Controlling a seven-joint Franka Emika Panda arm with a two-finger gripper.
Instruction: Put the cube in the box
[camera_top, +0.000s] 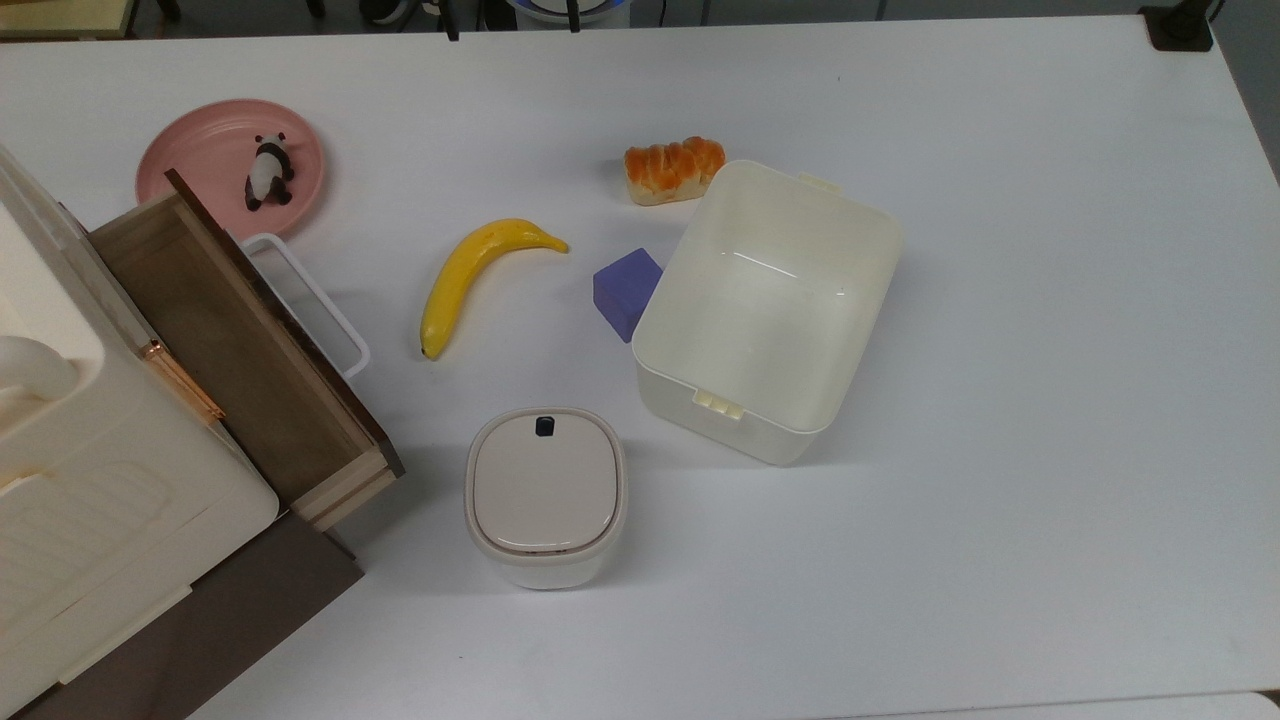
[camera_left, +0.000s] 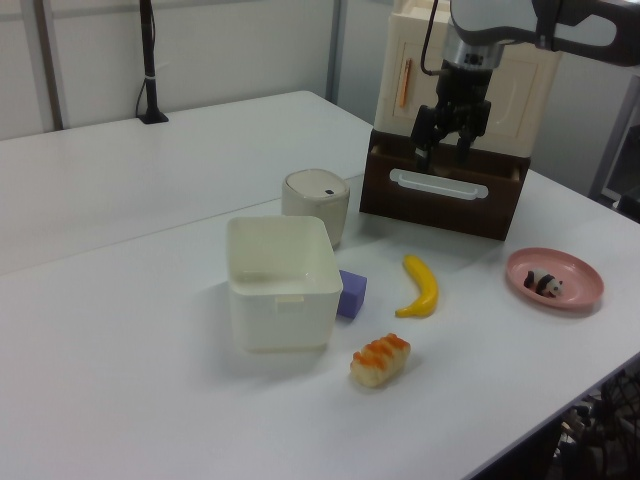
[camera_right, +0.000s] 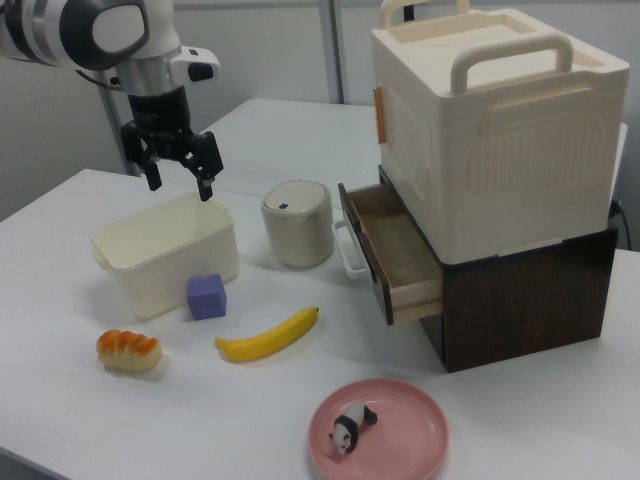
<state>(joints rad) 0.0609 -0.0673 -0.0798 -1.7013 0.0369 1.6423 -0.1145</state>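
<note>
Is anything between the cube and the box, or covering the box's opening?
Nothing visible. The cube sits on the table right against the box's wall, on the top view's left. The box has no lid and is empty.

No readable text, label, brand, number or sign stands on anything in these views.
</note>
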